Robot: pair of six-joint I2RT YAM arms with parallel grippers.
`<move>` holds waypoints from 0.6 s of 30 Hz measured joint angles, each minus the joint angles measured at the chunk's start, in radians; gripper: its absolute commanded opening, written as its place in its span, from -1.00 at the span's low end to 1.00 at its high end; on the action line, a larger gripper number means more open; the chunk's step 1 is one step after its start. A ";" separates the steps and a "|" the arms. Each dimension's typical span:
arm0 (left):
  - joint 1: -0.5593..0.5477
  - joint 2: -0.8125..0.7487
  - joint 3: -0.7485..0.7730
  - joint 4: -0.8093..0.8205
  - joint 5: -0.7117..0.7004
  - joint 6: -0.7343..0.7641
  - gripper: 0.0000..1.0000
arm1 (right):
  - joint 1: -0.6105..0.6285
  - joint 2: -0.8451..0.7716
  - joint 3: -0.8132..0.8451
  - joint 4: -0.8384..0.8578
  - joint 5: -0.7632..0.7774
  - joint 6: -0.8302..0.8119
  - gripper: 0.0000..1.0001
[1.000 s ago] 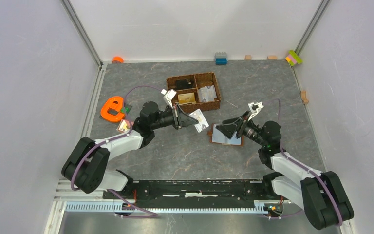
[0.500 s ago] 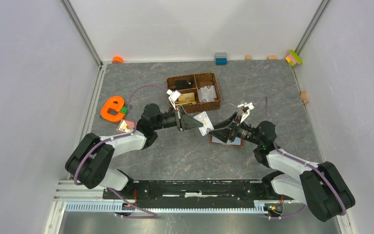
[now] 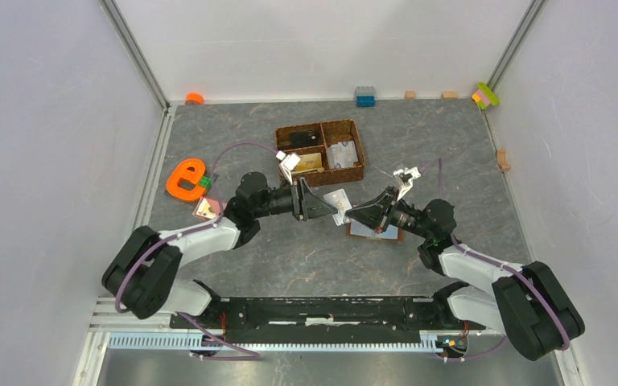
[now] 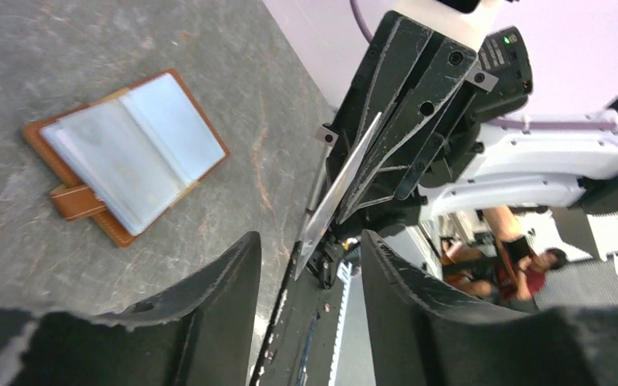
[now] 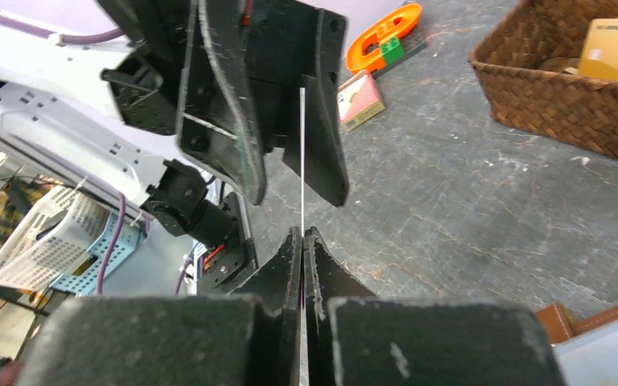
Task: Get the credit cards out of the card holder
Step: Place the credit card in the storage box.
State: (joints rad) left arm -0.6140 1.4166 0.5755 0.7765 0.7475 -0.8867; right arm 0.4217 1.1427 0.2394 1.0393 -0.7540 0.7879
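A pale grey-white credit card (image 3: 339, 199) hangs above the table between my two grippers. My right gripper (image 3: 352, 213) is shut on its edge; in the right wrist view the card (image 5: 302, 153) shows edge-on as a thin white line rising from the closed fingertips (image 5: 291, 241). My left gripper (image 3: 328, 208) stands open around the card's other end, its fingers (image 5: 229, 104) apart from it on either side. The brown card holder (image 4: 129, 157) lies open on the table, pale inside up, partly under my right arm (image 3: 374, 232).
A brown woven basket (image 3: 356, 148) behind the grippers holds a gold-tan card (image 3: 309, 162) and a pale card (image 3: 342, 154). An orange e-shaped toy (image 3: 185, 178) and a small flat box (image 3: 206, 208) lie left. Small blocks (image 3: 364, 96) line the back wall.
My right gripper moved left from over the card holder and shut on the card. My left gripper, shut on the card before, has opened and let it go.
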 measured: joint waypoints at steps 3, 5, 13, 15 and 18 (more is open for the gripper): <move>0.000 -0.076 0.000 -0.116 -0.082 0.048 0.28 | -0.013 0.000 0.000 -0.017 0.029 -0.005 -1.00; -0.001 -0.131 0.000 -0.183 -0.148 0.079 0.29 | -0.020 0.007 0.002 -0.035 0.060 -0.015 -1.00; -0.001 -0.289 0.003 -0.478 -0.466 0.175 0.31 | -0.024 0.151 0.190 -0.252 0.219 -0.066 -1.00; -0.001 -0.311 0.013 -0.542 -0.528 0.174 0.30 | -0.025 0.200 0.256 -0.304 0.262 -0.075 -1.00; -0.004 -0.337 0.037 -0.609 -0.595 0.150 0.29 | -0.025 0.294 0.370 -0.366 0.320 -0.084 -1.00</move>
State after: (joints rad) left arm -0.6182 1.0794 0.6125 0.1677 0.1520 -0.7368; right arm 0.3969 1.4368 0.6098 0.6731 -0.4339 0.7044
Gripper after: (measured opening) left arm 0.653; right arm 0.009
